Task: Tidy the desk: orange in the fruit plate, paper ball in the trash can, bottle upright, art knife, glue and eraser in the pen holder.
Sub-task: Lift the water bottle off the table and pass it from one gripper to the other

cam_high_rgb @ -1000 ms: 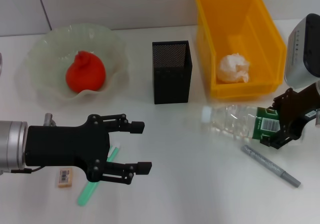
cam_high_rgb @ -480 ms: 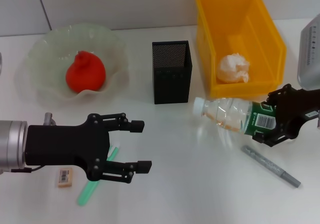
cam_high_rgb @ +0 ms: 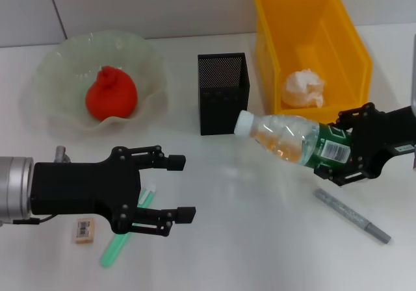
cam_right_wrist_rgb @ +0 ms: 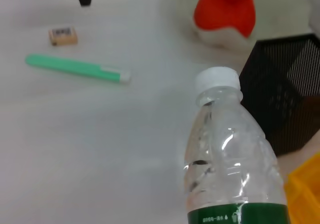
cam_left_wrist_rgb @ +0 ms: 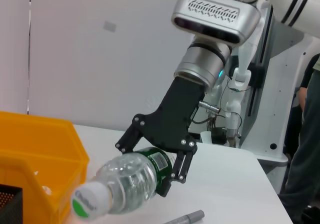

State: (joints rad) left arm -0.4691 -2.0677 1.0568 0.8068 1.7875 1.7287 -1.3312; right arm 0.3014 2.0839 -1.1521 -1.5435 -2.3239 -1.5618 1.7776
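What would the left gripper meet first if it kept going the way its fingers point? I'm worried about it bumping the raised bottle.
The left gripper points across the table toward the robot's right. That line looks free at first; the bottle sits farther back, likely off it. Depth is unclear, and the grey pen may lie nearest.

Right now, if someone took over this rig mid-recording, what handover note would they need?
Right gripper: shut on the bottle near its base, lifted and tilted, cap toward the pen holder; not upright yet.
Left gripper: open, empty, hovering over the green stick.
Done: orange in the fruit plate, paper ball in the yellow bin.
Left: stand the bottle; put the green stick, the eraser and the grey pen-like tool, all on the desk, into the pen holder.
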